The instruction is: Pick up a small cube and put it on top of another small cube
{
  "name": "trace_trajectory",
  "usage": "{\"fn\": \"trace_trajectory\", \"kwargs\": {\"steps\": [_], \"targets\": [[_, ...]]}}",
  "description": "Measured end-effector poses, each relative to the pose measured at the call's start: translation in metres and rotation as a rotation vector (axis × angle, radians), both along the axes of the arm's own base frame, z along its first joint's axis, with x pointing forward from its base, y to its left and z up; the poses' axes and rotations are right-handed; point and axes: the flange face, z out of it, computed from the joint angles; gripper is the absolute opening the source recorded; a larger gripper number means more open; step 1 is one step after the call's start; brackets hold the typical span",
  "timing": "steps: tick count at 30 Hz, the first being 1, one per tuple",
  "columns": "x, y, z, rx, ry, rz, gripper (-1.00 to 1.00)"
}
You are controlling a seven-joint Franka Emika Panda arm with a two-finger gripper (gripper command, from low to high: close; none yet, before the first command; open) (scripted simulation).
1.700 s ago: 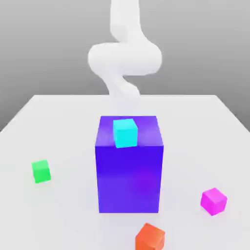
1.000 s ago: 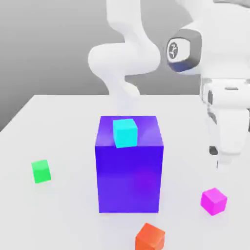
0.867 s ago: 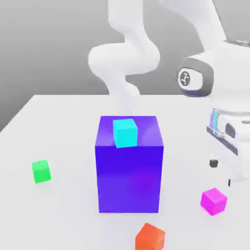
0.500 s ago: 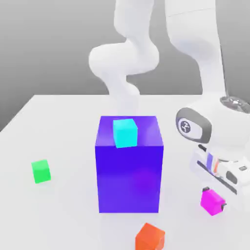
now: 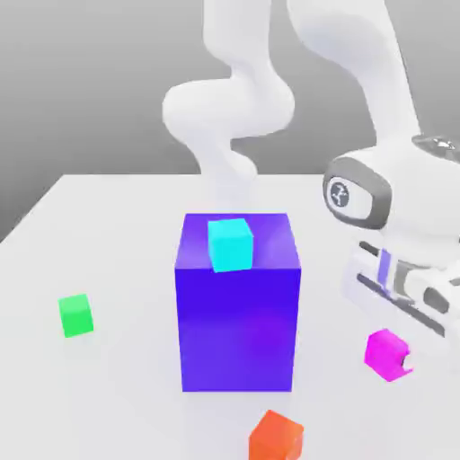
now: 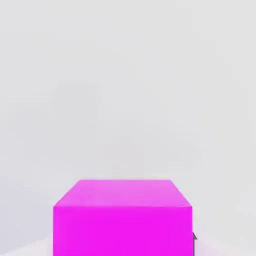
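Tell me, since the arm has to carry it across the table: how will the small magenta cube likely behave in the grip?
The magenta cube looks rigid with flat faces, so it should sit squarely in the gripper, which is shut on it. Its smooth surface suggests it might slip under a loose grip. Being small, it is probably light, and flat sides should keep it from rolling on the green cube.

Bright, even light washes the white surface (image 5: 108, 225) in the exterior view, with a grey backdrop darkening toward the table and only faint, soft shadows beneath the cubes. The big blue-purple block (image 5: 237, 314) shows a lighter top and a dim magenta glow low on its front face. The hand view is pale, with the magenta cube (image 6: 122, 220) flatly lit.
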Motion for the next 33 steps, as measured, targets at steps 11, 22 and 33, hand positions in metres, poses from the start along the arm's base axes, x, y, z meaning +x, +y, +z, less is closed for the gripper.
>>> {"fn": "trace_trajectory", "kwargs": {"steps": [11,22,33], "targets": [[0.098,-0.175,0.055,-0.208,-0.083,-0.21,-1.0],[0.004,-0.362,0.039,-0.056,-0.043,-1.196,-1.0],[-0.131,-0.453,0.034,0.069,-0.076,-2.27,-1.0]]}}
